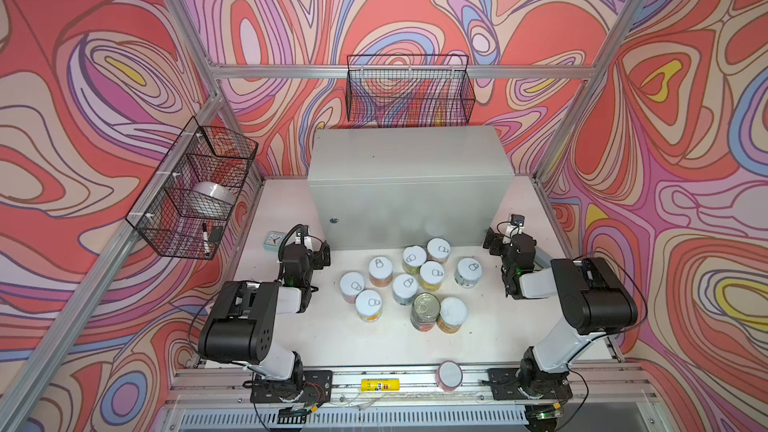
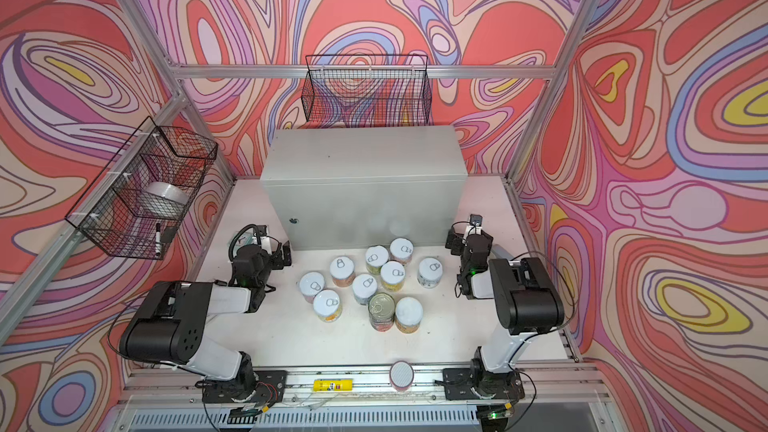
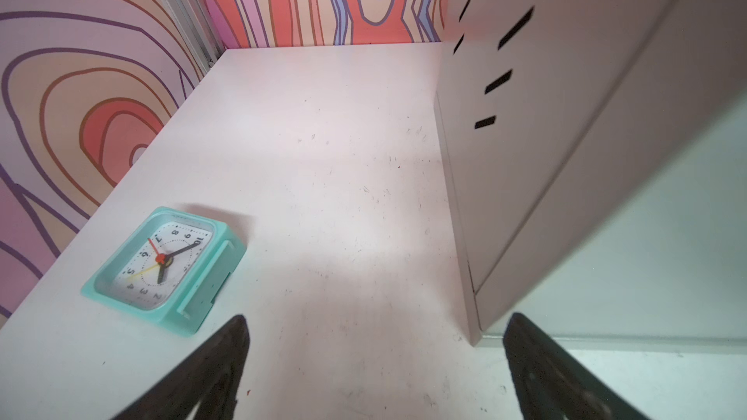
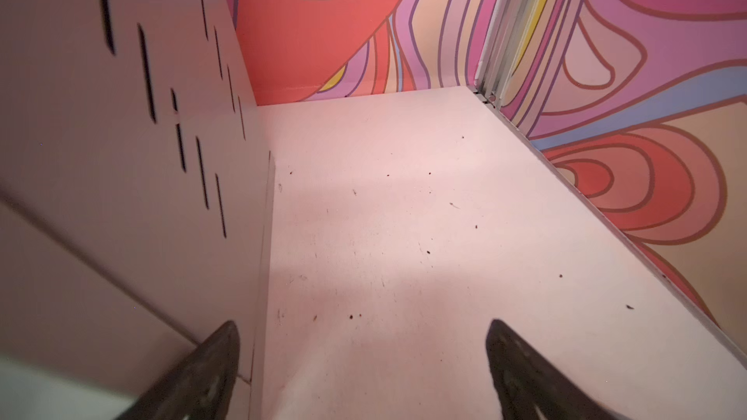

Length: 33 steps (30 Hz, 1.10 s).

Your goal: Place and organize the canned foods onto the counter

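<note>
Several canned foods [image 1: 405, 284] [image 2: 368, 282] stand upright in a cluster on the white tabletop, just in front of the counter [image 1: 409, 155] [image 2: 361, 155]. Most have white pull-tab lids; one taller can [image 1: 425, 310] has a bare metal lid. The counter's flat top carries nothing. My left gripper [image 1: 322, 253] [image 3: 374, 337] is open and empty, low by the counter's front left corner [image 3: 566, 115]. My right gripper [image 1: 492, 238] [image 4: 364, 341] is open and empty by the front right corner [image 4: 101, 195]. No can shows in either wrist view.
A teal clock [image 1: 274, 239] [image 3: 161, 268] lies on the tabletop left of my left gripper. Black wire baskets hang on the back wall [image 1: 409, 89] and left wall [image 1: 195, 189]. A yellow tube [image 1: 379, 385] and a pink roll [image 1: 449, 375] rest on the front rail.
</note>
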Each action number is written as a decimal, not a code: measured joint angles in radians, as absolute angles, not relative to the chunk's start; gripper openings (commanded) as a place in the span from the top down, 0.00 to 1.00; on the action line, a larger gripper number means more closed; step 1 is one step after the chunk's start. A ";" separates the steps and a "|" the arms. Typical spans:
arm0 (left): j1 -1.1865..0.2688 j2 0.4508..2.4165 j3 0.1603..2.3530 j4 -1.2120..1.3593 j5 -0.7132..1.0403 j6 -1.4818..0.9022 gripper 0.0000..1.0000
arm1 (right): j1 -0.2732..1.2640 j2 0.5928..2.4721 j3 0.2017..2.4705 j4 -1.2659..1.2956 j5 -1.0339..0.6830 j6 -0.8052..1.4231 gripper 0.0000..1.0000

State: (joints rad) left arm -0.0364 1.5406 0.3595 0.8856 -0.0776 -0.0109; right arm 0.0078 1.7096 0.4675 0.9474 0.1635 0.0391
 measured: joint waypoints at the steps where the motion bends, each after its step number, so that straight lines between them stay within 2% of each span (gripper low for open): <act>1: -0.036 1.541 0.360 0.886 -0.078 -0.011 0.00 | 0.008 1.710 0.467 0.948 0.163 0.039 0.02; 18: -0.022 1.541 0.360 0.884 -0.054 -0.011 0.00 | 0.007 1.710 0.467 0.949 0.163 0.039 0.02; 33: 0.047 1.541 0.360 0.879 0.071 -0.034 0.00 | 0.008 1.710 0.467 0.950 0.163 0.039 0.01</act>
